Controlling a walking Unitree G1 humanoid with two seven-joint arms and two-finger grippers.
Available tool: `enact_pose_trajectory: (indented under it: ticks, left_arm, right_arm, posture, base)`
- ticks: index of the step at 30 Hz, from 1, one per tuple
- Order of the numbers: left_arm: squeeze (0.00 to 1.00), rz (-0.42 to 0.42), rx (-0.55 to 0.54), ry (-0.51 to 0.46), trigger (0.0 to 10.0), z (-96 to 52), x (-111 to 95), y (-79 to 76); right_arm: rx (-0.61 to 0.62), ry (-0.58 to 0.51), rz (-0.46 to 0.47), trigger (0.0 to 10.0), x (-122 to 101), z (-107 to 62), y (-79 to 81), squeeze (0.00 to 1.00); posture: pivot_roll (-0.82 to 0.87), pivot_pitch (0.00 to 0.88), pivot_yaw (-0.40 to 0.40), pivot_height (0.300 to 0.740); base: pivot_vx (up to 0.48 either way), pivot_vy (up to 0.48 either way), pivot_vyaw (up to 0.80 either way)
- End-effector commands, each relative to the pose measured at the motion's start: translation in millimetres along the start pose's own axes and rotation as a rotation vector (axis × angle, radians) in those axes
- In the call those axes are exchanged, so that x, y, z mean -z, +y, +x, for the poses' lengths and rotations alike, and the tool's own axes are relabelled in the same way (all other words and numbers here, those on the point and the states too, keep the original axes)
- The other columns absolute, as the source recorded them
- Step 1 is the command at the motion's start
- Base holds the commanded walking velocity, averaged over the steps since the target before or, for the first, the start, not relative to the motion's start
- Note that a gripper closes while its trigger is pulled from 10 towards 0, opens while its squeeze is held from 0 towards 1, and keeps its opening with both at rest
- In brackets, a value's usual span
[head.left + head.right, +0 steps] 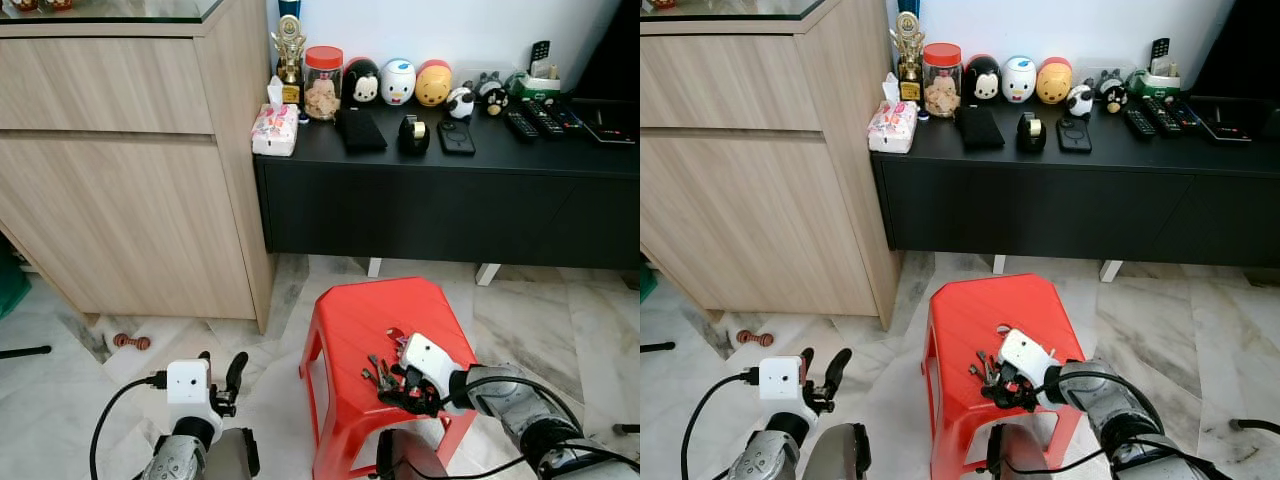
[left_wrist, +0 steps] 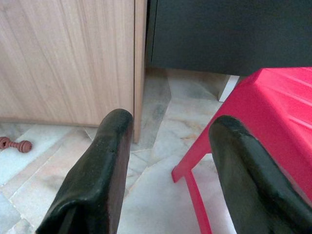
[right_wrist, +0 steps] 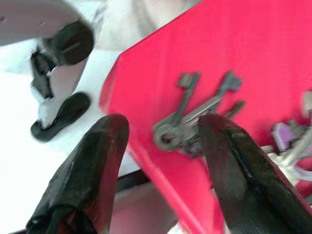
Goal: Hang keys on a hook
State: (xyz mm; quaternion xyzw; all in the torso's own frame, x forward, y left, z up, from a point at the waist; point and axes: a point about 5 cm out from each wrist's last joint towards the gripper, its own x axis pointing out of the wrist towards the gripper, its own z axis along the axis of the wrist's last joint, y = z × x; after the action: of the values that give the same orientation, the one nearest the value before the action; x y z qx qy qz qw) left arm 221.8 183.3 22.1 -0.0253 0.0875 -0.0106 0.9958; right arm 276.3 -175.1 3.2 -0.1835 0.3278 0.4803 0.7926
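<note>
One bunch of keys (image 3: 187, 129) lies near the front edge of a red stool (image 1: 355, 325), with the right tool (image 1: 400, 385) over it, fingers spread to either side of the ring. A nudge could push the bunch off that edge onto the marble floor (image 1: 540, 320). Left tool (image 2: 165, 170) hangs spread and idle beside the stool. Behind stand a wooden cabinet (image 1: 120, 160) and a black counter (image 1: 440, 190) carrying a jar (image 1: 322, 82) and remotes (image 1: 535, 120). No hook is visible.
</note>
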Motion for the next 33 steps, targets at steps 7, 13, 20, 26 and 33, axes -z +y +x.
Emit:
enact_pose_trajectory:
  ticks: [7, 13, 20, 26, 33]
  left_arm:
    - [0.0, 0.017, 0.016, 0.007, 10.0, 2.4, -1.9, -2.9]
    - [0.0, 0.019, 0.018, 0.007, 10.0, 4.0, -2.3, -3.5]
    - [0.0, 0.025, 0.016, 0.006, 10.0, 5.6, -2.9, -2.8]
    - [0.0, 0.025, 0.017, 0.005, 10.0, 5.9, -3.0, -3.2]
    - [0.0, 0.026, 0.018, 0.006, 10.0, 5.8, -2.9, -3.5]
  right_arm:
    - [0.078, 0.056, -0.054, 10.0, 3.5, -4.3, -7.0, 0.0]
    - [0.109, 0.062, -0.062, 10.0, 2.4, -3.5, -8.6, 0.0]
    - [0.101, 0.063, -0.067, 4.7, 1.8, -1.0, -6.6, 0.0]
    - [0.088, 0.068, -0.069, 8.7, 2.5, 0.5, -4.6, 0.0]
    - [0.086, 0.081, -0.08, 5.0, 3.6, 1.2, -3.7, 0.0]
  posture:
    - [0.03, 0.072, -0.039, 0.596]
    - [0.03, 0.072, -0.038, 0.596]
    - [0.03, 0.069, -0.038, 0.596]
    - [0.03, 0.068, -0.039, 0.596]
    - [0.03, 0.07, -0.04, 0.596]
  base:
    - [0.0, 0.0, 0.0]
    - [0.0, 0.0, 0.0]
    - [0.0, 0.0, 0.0]
    - [0.0, 0.0, 0.0]
    - [0.0, 0.0, 0.0]
